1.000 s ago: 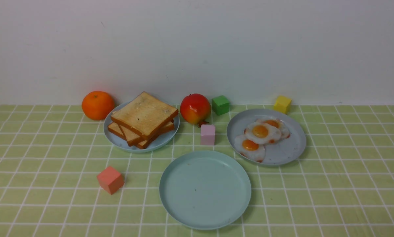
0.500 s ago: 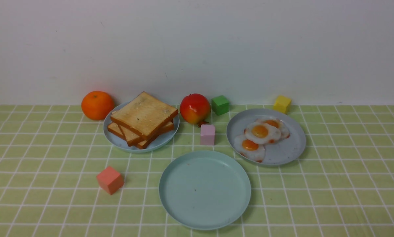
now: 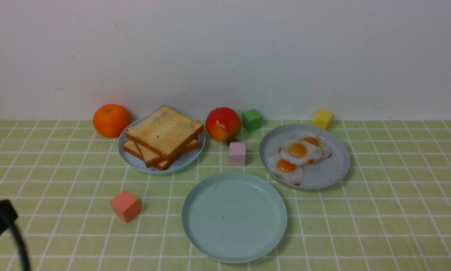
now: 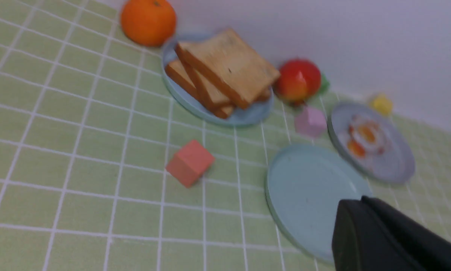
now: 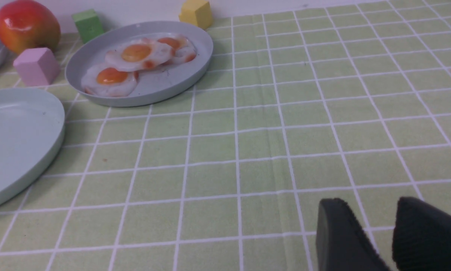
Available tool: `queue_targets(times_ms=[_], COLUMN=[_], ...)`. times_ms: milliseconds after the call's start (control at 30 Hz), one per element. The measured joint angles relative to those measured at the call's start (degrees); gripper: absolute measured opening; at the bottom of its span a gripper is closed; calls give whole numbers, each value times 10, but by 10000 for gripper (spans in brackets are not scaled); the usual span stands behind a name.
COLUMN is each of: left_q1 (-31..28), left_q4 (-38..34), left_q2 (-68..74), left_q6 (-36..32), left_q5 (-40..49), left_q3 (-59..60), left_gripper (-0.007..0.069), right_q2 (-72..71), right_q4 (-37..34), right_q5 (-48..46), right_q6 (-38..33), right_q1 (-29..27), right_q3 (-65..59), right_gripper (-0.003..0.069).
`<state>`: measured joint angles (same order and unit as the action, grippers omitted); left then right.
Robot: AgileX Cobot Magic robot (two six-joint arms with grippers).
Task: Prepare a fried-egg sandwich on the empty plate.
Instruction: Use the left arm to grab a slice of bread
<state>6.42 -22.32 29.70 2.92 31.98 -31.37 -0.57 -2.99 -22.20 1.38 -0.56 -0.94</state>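
I am holding my left gripper (image 4: 355, 203) with its jaws pressed together on nothing, at the near left of the checked cloth (image 3: 380, 226). My right gripper (image 5: 370, 214) is hovering over bare cloth, jaws apart and carrying nothing. The empty plate (image 3: 234, 241) is sitting bare at centre front, the fried eggs (image 3: 300, 150) are overlapping on the greyish plate (image 3: 323, 175) behind it to the right, and the toast slices (image 3: 164, 131) are lying stacked on the blue plate (image 3: 184, 160) behind it to the left.

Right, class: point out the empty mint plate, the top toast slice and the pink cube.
mint plate (image 3: 234, 222), front view, bare middle of its floor.
top toast slice (image 3: 164, 130), front view, centre of its upper face.
pink cube (image 3: 237, 157), front view, its front face.
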Motion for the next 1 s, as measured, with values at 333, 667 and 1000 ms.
queue_targets(times_ms=[333,667,1000], left_q1=[176,205,205], left_q4=[46,98,192], left_q2=[269,439,669], left_q6=[-46,-50,-34], left_q5=[110,98,131], left_q3=[-186,-272,-487], left_gripper=[-13,-13,-13], right_q2=[0,21,232], right_q4=[-142,-281,-259], right_q5=[79,3,-335], right_q6=[94,94,-148], right_q1=[0,1,35], right_q3=[-6,107,431], right_gripper=[239,130,-3])
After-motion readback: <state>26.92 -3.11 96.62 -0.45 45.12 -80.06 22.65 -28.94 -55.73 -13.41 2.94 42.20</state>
